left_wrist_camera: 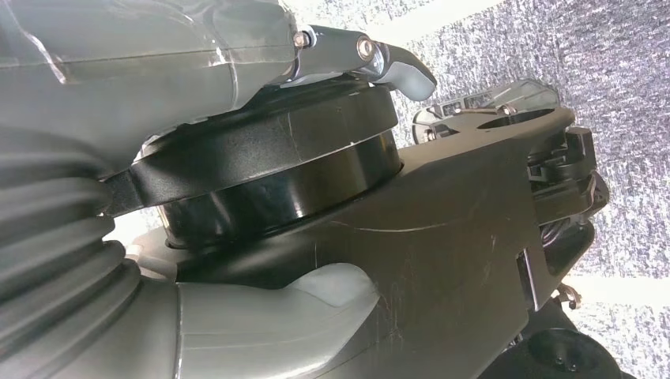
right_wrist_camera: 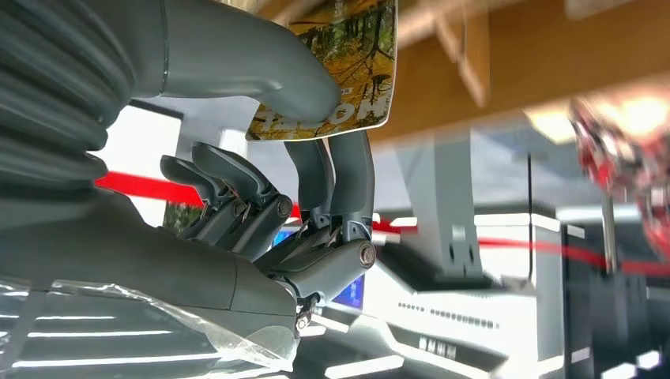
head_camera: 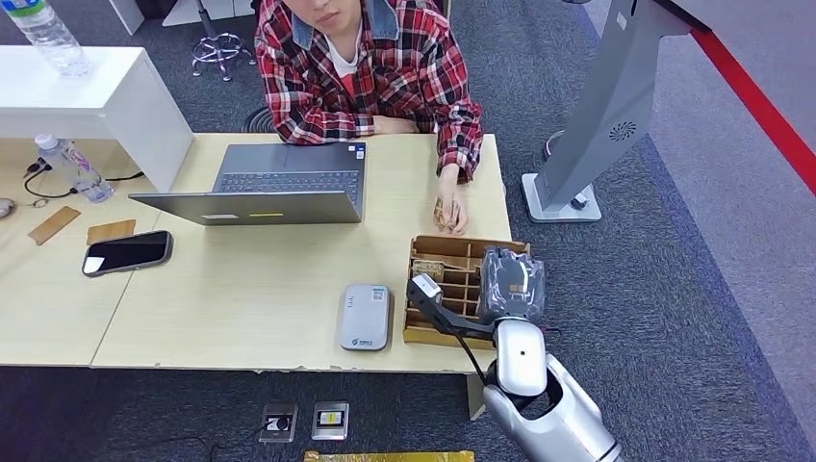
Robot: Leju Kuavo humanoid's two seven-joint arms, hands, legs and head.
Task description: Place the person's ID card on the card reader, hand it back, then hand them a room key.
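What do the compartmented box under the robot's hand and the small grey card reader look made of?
Light brown compartmented box: thin unfinished wood or plywood, judging by its slotted dividers and pale raw edges. Grey rounded card reader: probably moulded plastic, smooth and matte, with rounded corners.

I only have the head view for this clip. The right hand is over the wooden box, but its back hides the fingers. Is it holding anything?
Observer: Yes. In the right wrist view the right hand pinches a card between thumb and fingers.
Operator: What kind of card?
Observer: It carries an autumn forest print, with pale lettering along one edge.
Operator: And the left hand? I can't find it.
Observer: The left wrist view shows the left hand hanging over grey carpet. Its fingers are open.
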